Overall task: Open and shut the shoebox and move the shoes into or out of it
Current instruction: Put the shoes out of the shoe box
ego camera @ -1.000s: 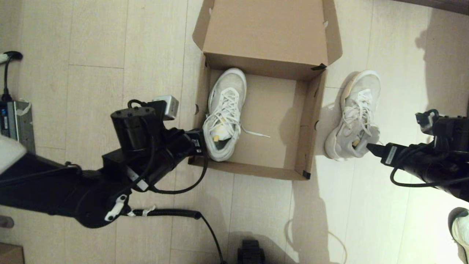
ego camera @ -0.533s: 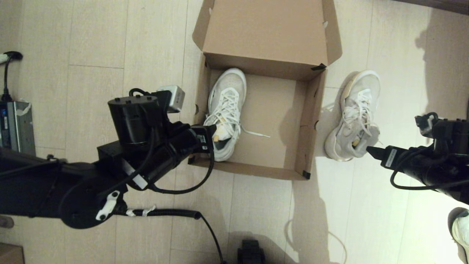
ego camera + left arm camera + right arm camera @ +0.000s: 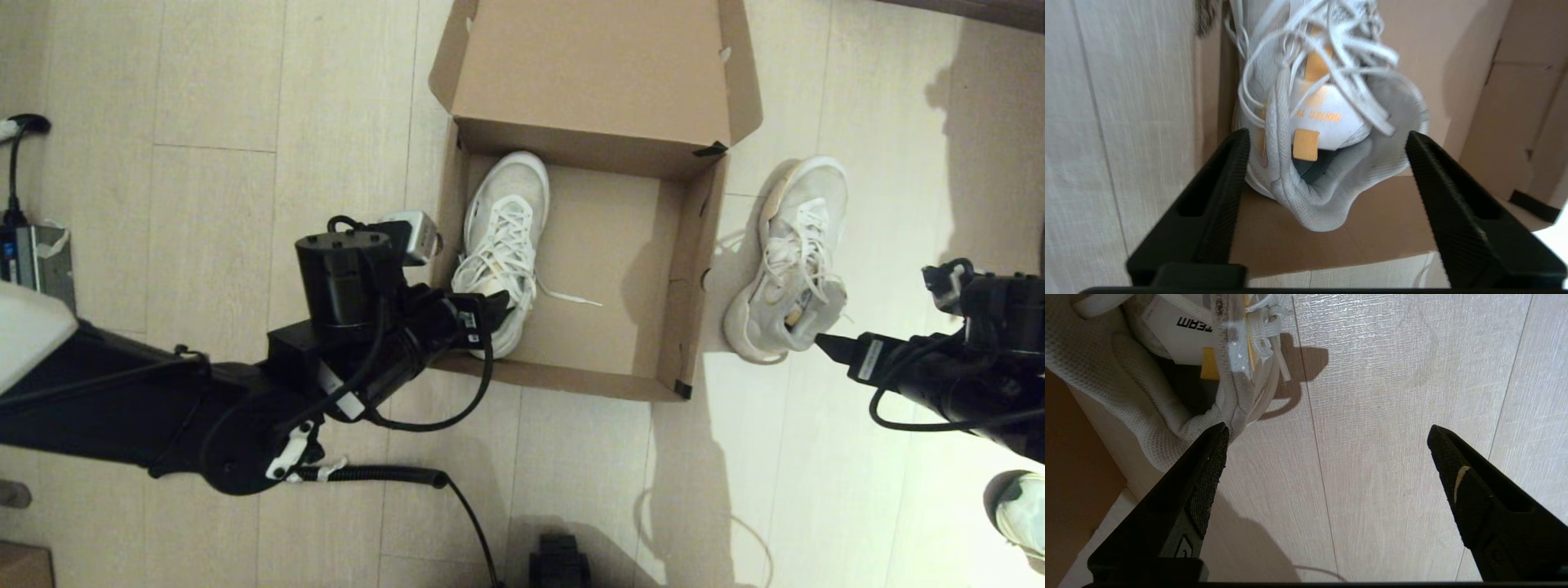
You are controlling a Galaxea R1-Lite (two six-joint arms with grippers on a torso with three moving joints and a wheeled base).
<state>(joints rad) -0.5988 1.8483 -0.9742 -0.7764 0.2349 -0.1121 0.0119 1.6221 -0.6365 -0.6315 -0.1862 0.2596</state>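
The brown shoebox (image 3: 694,245) stands on the floor with its lid (image 3: 596,73) folded back. One white mesh shoe (image 3: 506,237) lies along the left wall inside it, toe to the far side. My left gripper (image 3: 498,314) is open at that shoe's heel. In the left wrist view the two fingers (image 3: 1224,183) straddle the heel collar of the shoe (image 3: 1323,81) without closing on it. The other shoe (image 3: 796,253) lies on the floor right of the box. My right gripper (image 3: 829,343) is open beside its heel, one fingertip (image 3: 1212,449) next to the shoe (image 3: 1126,384).
A grey device (image 3: 33,269) with a black cable (image 3: 16,163) sits at the left edge. Another white shoe (image 3: 1024,502) shows at the bottom right. A black part (image 3: 559,563) stands at the bottom centre. Pale plank floor lies all around the box.
My left gripper has moved right, over the box's near left corner, up to the heel of the shoe inside. The right gripper has barely shifted. Neither shoe has moved.
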